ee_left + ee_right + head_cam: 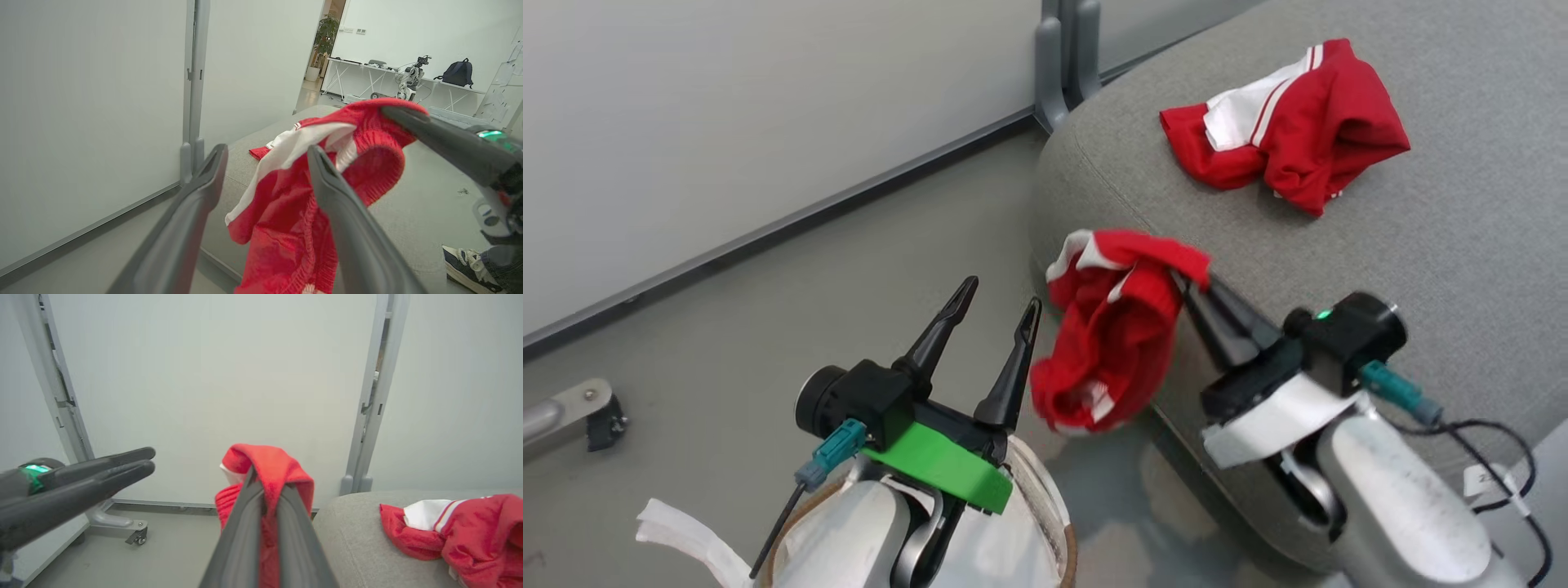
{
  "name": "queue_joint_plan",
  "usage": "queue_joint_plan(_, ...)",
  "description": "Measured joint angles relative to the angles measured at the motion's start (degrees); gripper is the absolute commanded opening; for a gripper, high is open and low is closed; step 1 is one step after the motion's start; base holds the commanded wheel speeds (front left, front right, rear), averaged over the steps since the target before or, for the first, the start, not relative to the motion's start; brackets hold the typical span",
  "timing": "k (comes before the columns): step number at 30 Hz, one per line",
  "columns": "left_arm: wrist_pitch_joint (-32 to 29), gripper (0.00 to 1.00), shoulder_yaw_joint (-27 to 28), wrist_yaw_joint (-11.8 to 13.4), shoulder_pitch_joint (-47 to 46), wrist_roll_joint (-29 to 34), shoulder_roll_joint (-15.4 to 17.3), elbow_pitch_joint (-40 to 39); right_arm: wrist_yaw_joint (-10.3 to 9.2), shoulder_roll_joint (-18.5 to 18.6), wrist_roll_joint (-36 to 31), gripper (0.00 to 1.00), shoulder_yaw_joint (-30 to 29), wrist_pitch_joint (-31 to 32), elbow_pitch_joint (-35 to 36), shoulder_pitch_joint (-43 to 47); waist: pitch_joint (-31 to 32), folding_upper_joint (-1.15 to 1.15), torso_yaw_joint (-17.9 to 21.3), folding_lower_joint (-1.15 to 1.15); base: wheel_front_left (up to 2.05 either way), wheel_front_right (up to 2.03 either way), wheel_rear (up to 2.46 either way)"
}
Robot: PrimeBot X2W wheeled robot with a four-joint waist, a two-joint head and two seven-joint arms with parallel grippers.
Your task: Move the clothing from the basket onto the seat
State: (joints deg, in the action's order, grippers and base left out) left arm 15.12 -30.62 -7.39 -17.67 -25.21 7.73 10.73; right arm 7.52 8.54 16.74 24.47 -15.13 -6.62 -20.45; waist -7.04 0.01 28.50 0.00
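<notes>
Right gripper (1192, 282) clenched on the clothing (1115, 343), which hangs long-axis-down just off the seat's (1421, 245) front edge, so the seat lies beyond the jaws; left gripper (1002, 292) spread and empty, farther from the seat.

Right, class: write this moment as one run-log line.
right gripper: shut on red garment, hanging beside sofa | left gripper: open, empty | second red garment: lying on sofa | step: held garment not yet placed
</notes>
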Motion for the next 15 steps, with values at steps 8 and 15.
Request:
queue_joint_plan(8, 0.0, 1.00, -2.3, 0.0, -1.9, -0.5, 2.8, 0.5, 0.00, 9.5, -3.3, 0.00, -5.1, 0.0, 2.7, -15.0, -6.2, 0.00, 2.2, 0.00, 0.00, 0.00, 0.00)
queue_joint_plan(15, 0.0, 1.00, -2.2, 0.0, -2.6, -0.1, 6.2, -1.3, 0.01, 18.9, -6.6, 0.00, -10.5, 0.0, -0.4, -32.9, -11.8, 0.00, 2.9, 0.00, 0.00, 0.00, 0.00)
